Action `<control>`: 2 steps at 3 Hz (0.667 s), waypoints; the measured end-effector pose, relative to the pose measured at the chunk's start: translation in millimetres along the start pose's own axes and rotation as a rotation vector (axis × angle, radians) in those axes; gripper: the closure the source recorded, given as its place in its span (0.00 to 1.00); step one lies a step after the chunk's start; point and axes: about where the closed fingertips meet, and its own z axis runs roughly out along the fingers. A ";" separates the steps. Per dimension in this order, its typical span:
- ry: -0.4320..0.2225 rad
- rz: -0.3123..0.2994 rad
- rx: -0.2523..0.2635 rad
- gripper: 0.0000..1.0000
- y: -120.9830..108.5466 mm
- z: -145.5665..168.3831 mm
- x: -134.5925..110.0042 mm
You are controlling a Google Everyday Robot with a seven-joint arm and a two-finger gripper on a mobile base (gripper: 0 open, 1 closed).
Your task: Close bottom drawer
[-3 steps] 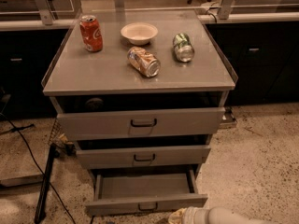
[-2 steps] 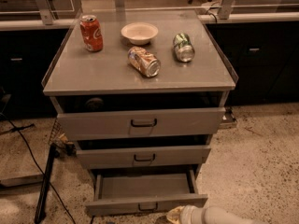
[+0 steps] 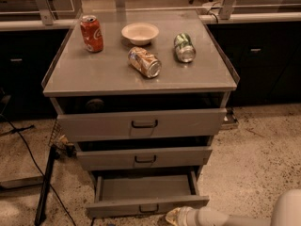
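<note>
The bottom drawer (image 3: 146,205) is the narrowest grey front at the foot of the cabinet, with a small dark loop handle (image 3: 148,208). It is pulled far out and its inside is bare. The mid-sized drawer (image 3: 144,158) and the widest top drawer (image 3: 141,124) above it each stand slightly out. My gripper (image 3: 173,216) is at the bottom edge of the view, its pale tip just in front of the bottom drawer's front, right of the handle. My white arm (image 3: 244,215) comes in from the lower right.
On the cabinet top (image 3: 94,74) stand a red can (image 3: 91,33), a white bowl (image 3: 140,32), a tan can on its side (image 3: 145,62) and a green can on its side (image 3: 184,47). A black cable and a stand (image 3: 47,182) lie left of the cabinet. Dark cupboards (image 3: 263,55) stand behind.
My gripper and arm have slid a little to the left along the bottom drawer's front. The drawers have not moved.
</note>
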 end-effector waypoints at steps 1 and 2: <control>-0.030 -0.015 0.038 1.00 -6.1 16.9 6.5; -0.052 -0.032 0.060 1.00 -10.3 28.6 7.0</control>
